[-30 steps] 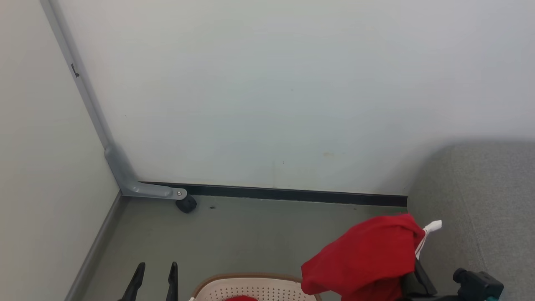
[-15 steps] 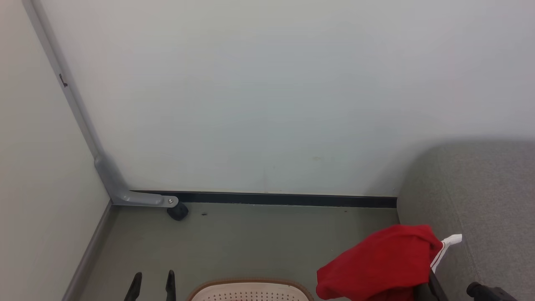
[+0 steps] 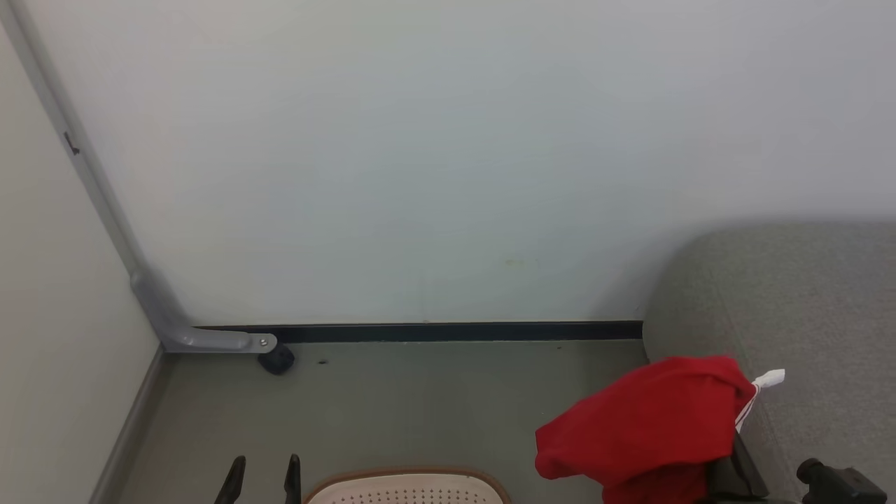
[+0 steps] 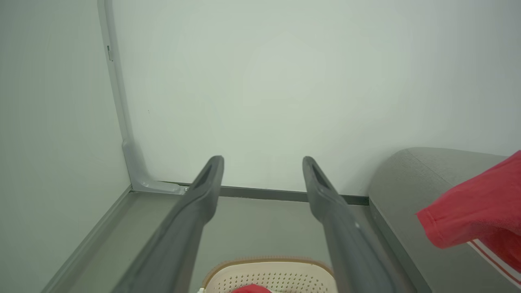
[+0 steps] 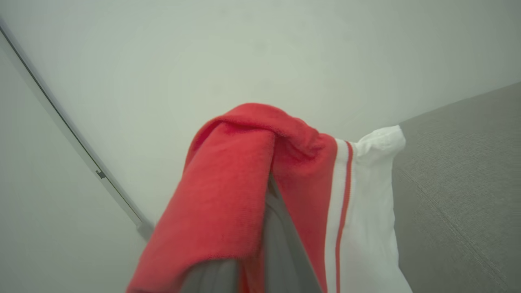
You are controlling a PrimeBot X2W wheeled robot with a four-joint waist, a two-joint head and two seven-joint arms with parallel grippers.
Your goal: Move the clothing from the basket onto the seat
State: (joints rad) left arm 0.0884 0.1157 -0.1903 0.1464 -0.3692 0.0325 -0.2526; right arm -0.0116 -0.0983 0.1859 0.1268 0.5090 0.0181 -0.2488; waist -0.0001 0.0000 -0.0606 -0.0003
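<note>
**Item 1: red garment** (image 3: 644, 420). Red cloth with a white striped panel and a small white tag (image 3: 770, 379).
- Location: in the air at the near-left corner of the seat (image 3: 805, 301). In the head view the tag end overlaps the cushion's rounded edge, and the bulk hangs over the floor (image 3: 420, 406) beside it. It does not appear to rest on the cushion.
- Holder: the right end effector (image 5: 273, 203), clenched on the garment. The cloth drapes down both sides of the fingers and hides their tips.

**Change noted.** Over the last second the head view has swung toward the seat. The wall bracket (image 3: 210, 339) and the cushion edge both slid left in the view, which is camera motion. Measured against the cushion edge, the garment has gone rightward, from beside the corner to overlapping it.
- Reading: this is the carry stage, most of the way across. Lowering and letting go remain.

**Item 2: basket** (image 3: 406, 486). It stands on the floor at the lower edge of the head view, well apart from the held garment.
- Contents: a scrap of red cloth (image 4: 250, 289) shows inside in the left wrist view, so another trip is likely.

**Item 3: left end effector** (image 4: 262, 165). Released and empty, with its fingers spread wide. It sits just left of the basket in the head view.
</note>
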